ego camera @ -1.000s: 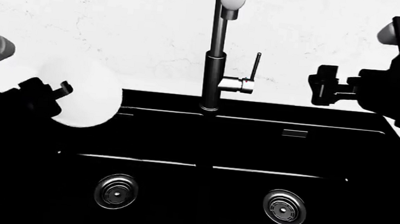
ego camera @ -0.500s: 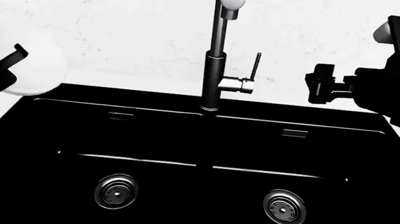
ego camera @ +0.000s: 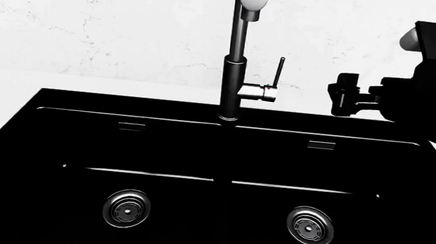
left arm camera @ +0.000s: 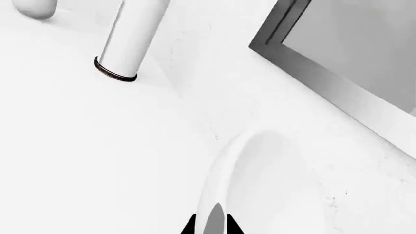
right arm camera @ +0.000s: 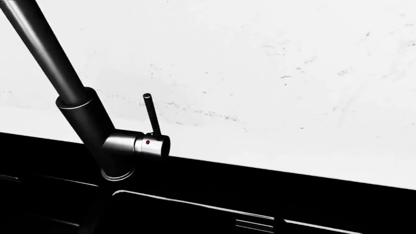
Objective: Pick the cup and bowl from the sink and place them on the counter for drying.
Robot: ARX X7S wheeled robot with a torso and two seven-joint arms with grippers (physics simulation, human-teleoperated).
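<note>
Releasing the bowl [left arm camera: 260, 185], gripped at its rim by the left tool [left arm camera: 213, 225], before it is lowered flat beside the sink [ego camera: 223, 158] risks it rolling off the tabletop [left arm camera: 97, 161]; the right tool [ego camera: 342, 95] is seen empty, its jaw state indeterminable.

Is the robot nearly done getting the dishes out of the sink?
Nearly. Done: both basins of the sink show only their drains, so no dishes are left in it. In hand: the left fingers pinch the bowl by its rim over the white counter. Left: set the bowl down and let go. The right fingers hold nothing. I cannot tell where the cup ended up.
</note>
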